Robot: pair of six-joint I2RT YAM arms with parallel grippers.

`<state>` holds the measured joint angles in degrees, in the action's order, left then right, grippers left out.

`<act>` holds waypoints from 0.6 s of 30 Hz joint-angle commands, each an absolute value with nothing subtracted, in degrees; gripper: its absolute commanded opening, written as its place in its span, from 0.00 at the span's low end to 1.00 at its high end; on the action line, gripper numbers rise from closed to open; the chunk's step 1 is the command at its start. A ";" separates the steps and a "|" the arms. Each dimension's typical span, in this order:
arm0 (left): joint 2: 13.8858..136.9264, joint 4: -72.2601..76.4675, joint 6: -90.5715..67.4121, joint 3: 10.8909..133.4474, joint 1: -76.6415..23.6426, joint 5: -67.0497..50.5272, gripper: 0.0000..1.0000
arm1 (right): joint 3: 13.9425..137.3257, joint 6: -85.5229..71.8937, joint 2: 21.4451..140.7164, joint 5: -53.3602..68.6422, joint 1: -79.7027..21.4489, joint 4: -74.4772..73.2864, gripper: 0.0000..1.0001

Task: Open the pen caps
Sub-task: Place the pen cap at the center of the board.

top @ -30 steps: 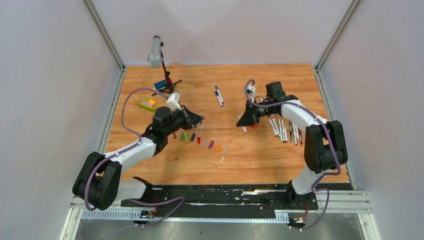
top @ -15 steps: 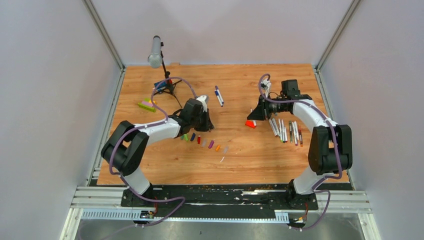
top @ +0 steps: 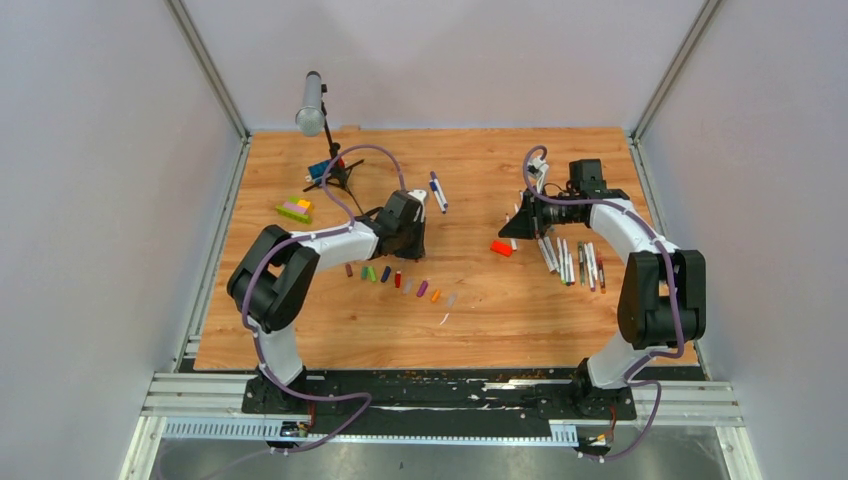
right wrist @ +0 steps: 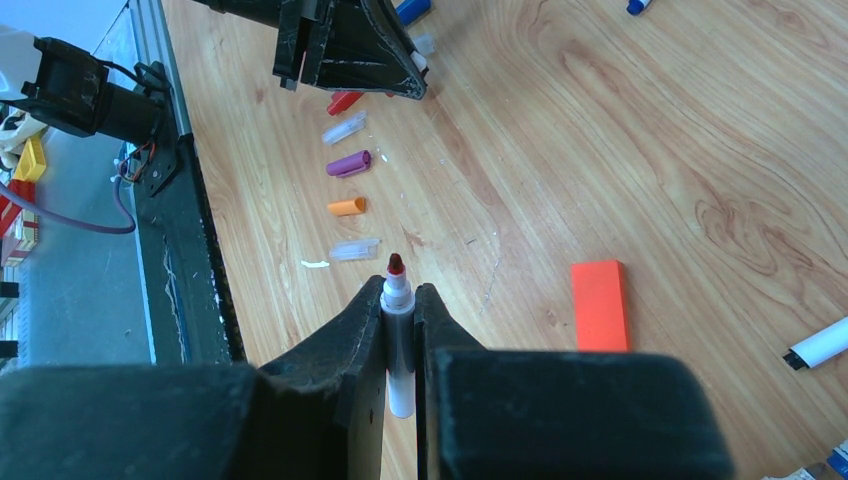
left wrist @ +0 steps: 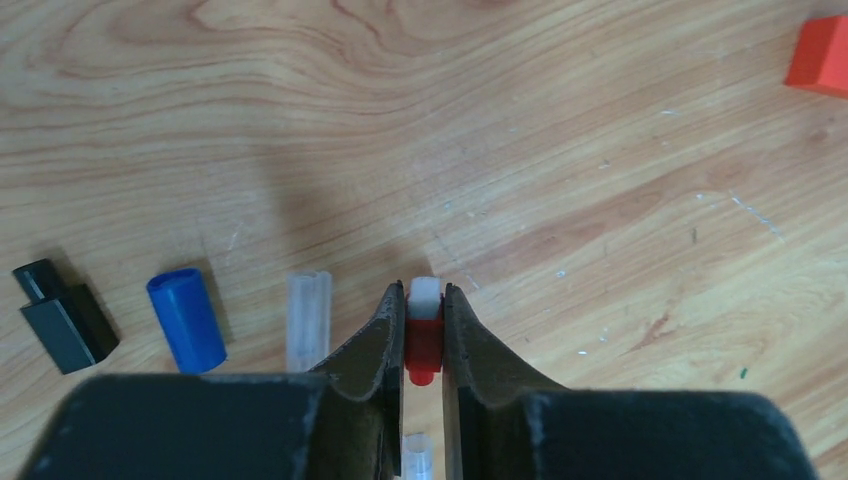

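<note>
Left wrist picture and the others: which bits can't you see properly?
Left wrist view: red cap, sides covered by the left jaws; orange block, cut off at the corner.
Right wrist view: pen, back end hidden behind the right jaws.
Top view: loose caps, too small for detail.

A row of pen caps (top: 400,280) lies mid-counter (top: 500,330), running from left to right and slightly nearer. A flat block (top: 501,248) sits right of the row, and the main cluster of pens (top: 570,262) lies further right. Two stray pens (top: 437,190) lie far-centre. A microphone (top: 312,103) and toy bricks (top: 295,210) stand far left.
</note>
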<state>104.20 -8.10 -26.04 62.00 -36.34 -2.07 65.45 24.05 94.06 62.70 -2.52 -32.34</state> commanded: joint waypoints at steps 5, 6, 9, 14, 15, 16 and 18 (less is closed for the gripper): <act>105.15 -12.79 -22.08 65.91 -36.63 2.77 0.29 | 66.09 25.00 93.65 64.95 -1.43 -32.10 0.00; 105.00 -12.87 -21.88 65.96 -36.58 2.93 0.31 | 66.09 25.09 93.69 64.95 -1.29 -32.16 0.00; 104.62 -13.55 -21.39 66.55 -36.57 3.16 0.34 | 66.18 25.22 93.60 64.75 -0.78 -32.29 0.00; 102.73 -14.08 -20.84 67.02 -36.56 3.07 0.38 | 66.62 25.98 93.18 63.48 1.50 -32.98 0.00; 102.14 -14.11 -20.79 66.96 -36.57 3.15 0.38 | 66.62 26.09 93.04 63.24 1.98 -33.04 0.00; 101.58 -14.15 -20.67 66.90 -36.57 3.23 0.39 | 66.60 26.10 93.00 62.96 2.42 -33.00 0.00; 100.43 -14.30 -20.33 66.85 -36.56 3.25 0.39 | 66.83 26.23 92.90 62.04 3.30 -33.20 0.00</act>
<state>104.64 -14.15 -22.02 65.30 -36.36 2.28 65.45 24.29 94.08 62.50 1.32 -33.15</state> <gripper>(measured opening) 0.385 0.110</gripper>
